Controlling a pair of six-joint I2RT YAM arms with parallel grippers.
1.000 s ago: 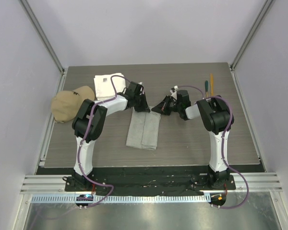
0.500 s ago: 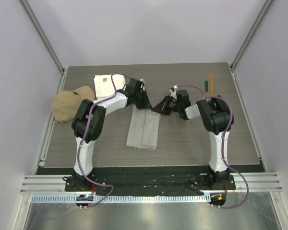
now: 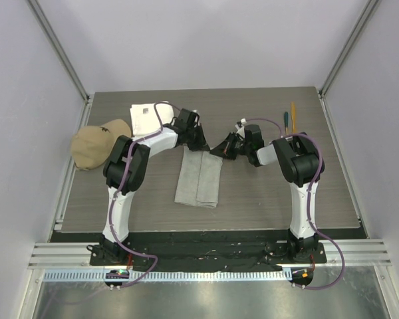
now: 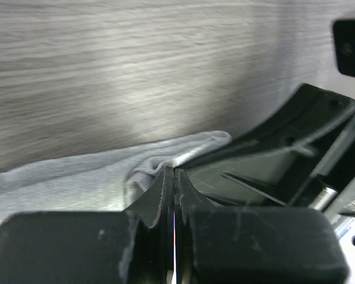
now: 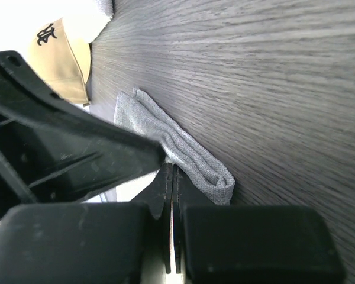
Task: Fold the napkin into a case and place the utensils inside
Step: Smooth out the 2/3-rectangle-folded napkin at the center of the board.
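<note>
Table [image 3: 253, 193] — napkin [image 3: 198, 176], towel [image 3: 143, 118], cap [image 3: 93, 143], utensils [image 3: 289, 118].

Bright, even light fills the top view, with only soft shadows on the worktop [image 3: 266, 193]. The left wrist view has a pale glare patch on the wood and dark, blurred fingers [image 4: 59, 248]. The right wrist view blows out white at upper left.

The light-grey napkin [image 3: 199, 178] is lying flat at the middle of the table [image 3: 266, 193], folded lengthwise into a narrow rectangle of stacked layers, its far corner puckering upward. A teal-handled utensil [image 3: 285, 119] and an orange stick [image 3: 293, 112] are lying side by side at the far right, well apart from it.
</note>
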